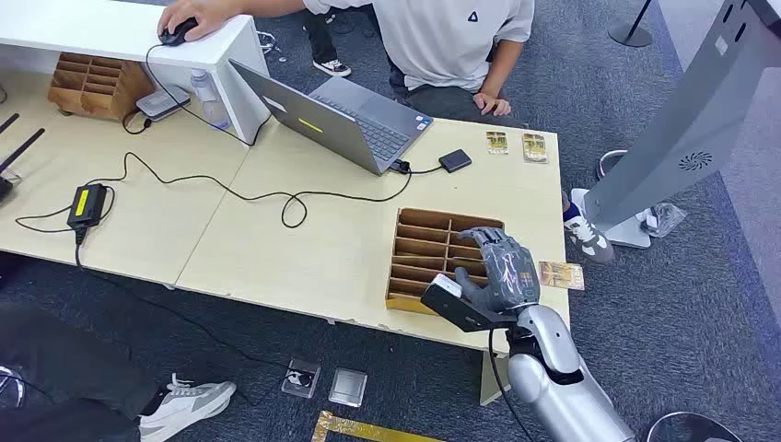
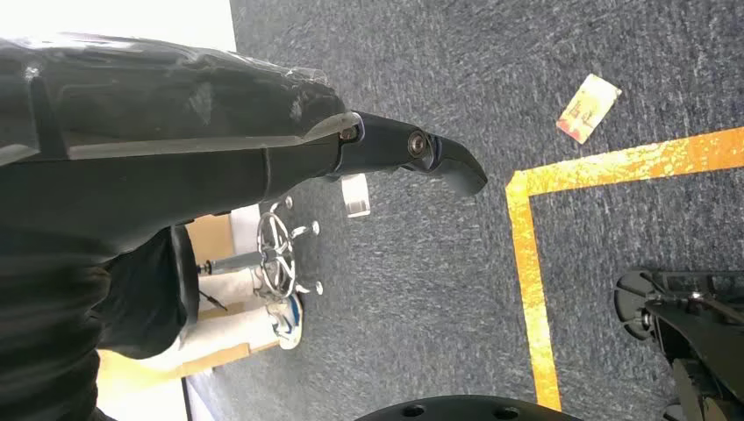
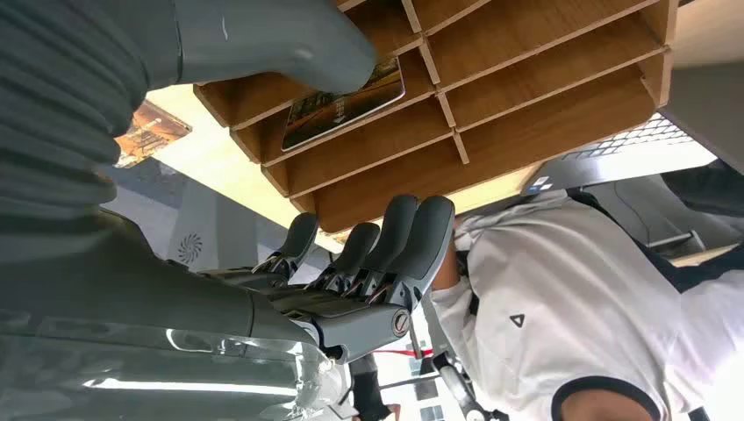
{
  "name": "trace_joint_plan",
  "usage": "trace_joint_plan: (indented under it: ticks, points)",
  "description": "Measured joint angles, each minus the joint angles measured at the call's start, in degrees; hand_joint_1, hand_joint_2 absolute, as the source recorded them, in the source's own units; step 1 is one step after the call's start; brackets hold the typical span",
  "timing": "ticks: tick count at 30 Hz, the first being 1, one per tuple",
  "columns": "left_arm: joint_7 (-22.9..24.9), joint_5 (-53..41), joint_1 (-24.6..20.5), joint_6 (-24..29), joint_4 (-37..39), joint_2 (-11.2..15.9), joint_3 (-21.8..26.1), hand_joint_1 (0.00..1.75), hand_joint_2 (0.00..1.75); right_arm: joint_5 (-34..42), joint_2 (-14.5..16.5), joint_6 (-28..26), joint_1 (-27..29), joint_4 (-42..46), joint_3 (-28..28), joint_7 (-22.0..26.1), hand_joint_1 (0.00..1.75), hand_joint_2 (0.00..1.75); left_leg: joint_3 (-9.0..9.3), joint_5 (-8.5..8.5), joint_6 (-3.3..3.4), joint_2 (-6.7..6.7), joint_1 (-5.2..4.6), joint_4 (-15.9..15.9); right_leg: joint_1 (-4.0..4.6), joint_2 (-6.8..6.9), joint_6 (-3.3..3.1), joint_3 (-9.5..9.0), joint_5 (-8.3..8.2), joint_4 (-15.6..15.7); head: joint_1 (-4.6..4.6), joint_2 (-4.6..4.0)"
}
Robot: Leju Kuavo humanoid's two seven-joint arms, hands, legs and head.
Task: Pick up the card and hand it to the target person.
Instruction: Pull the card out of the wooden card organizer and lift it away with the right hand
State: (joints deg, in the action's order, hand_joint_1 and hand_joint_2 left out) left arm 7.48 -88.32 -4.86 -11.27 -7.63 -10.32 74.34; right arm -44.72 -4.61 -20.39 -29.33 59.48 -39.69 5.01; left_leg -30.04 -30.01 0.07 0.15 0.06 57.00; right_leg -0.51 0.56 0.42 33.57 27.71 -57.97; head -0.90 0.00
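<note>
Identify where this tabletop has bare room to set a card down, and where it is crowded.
Bare wood lies between the black cable and the wooden organizer. The far edge is crowded: laptop, black drive, two cards.

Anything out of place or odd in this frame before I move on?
Yes: a card lies loose on the blue carpet beyond the yellow floor tape, apparently dropped. Another card sits near the table's right edge, beside the wooden organizer where the right hand hovers.

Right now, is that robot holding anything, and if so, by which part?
Nothing is held. The right hand hovers over the wooden organizer, fingers apart, near a card in a slot.
</note>
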Motion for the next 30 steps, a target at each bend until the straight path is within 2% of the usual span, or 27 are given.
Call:
trace_joint_plan:
  ticks: [21, 27, 30]
  points:
    - [-0.91, -2.06, -0.16, -0.68, 0.00, 0.02, 0.00, 0.00, 1.75, -1.98, 1.77, 0.51, -1.09, -5.05, -0.01, 0.07, 0.86, 1.75, 0.00, 0.00, 0.00, 0.00, 0.00, 0.00, 0.00, 0.00, 0.00, 0.00, 0.00, 0.00, 0.00, 0.00]
    - [-1.17, -2.00, -0.08, -0.14, 0.00, 0.00, 0.00, 0.00, 1.75, -2.04, 1.79, 0.46, -1.09, -5.97, 0.00, 0.07, 1.05, 1.75, 0.01, 0.00, 0.00, 0.00, 0.00, 0.00, 0.00, 0.00, 0.00, 0.00, 0.00, 0.00, 0.00, 0.00]
    - [-1.35, -1.79, -0.03, 0.12, 0.00, 0.00, 0.00, 0.00, 1.75, -2.08, 1.84, 0.46, -1.11, -6.37, 0.00, 0.05, 1.04, 1.75, 0.01, 0.00, 0.00, 0.00, 0.00, 0.00, 0.00, 0.00, 0.00, 0.00, 0.00, 0.00, 0.00, 0.00]
